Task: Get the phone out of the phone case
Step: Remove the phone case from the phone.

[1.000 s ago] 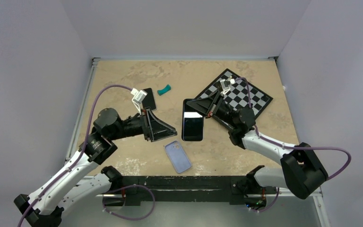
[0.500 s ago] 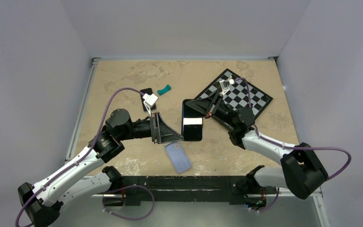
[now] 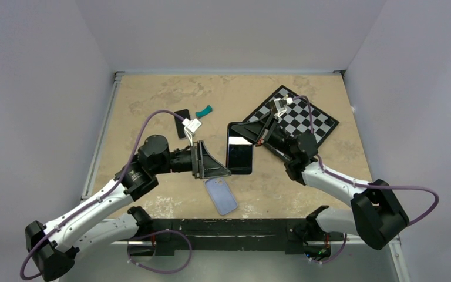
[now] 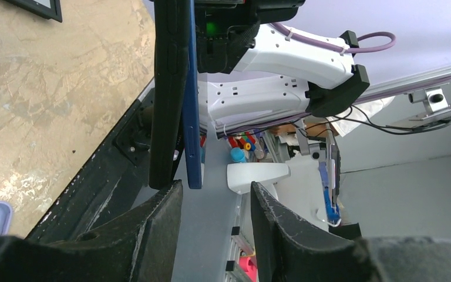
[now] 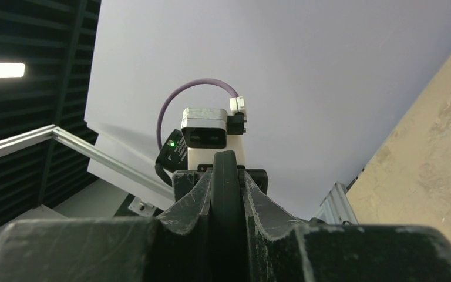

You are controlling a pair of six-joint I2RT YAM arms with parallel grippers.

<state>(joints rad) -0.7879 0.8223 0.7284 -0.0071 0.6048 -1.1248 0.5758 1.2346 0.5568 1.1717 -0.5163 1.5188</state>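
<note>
My right gripper [image 3: 239,132] is shut on the top end of the phone in its case [image 3: 239,155] and holds it off the table, dark screen facing up. In the right wrist view the black edge [image 5: 226,188] sits clamped between the fingers. In the left wrist view it shows edge-on: a thick black layer [image 4: 165,88] with a thin dark blue layer [image 4: 192,117] beside it. My left gripper [image 3: 228,172] is open and empty at the phone's lower left corner. In its own view the left gripper [image 4: 215,191] sits just below the phone's end, not touching it.
A light blue case-like piece [image 3: 221,195] lies flat on the table below the phone. A small black slab [image 3: 182,122] and a teal piece [image 3: 204,110] lie at the back left. A chessboard [image 3: 305,120] lies at the back right, under the right arm.
My left arm has moved slightly right and down until its open fingers reach the phone's lower left corner. The right gripper has kept the phone almost still.
</note>
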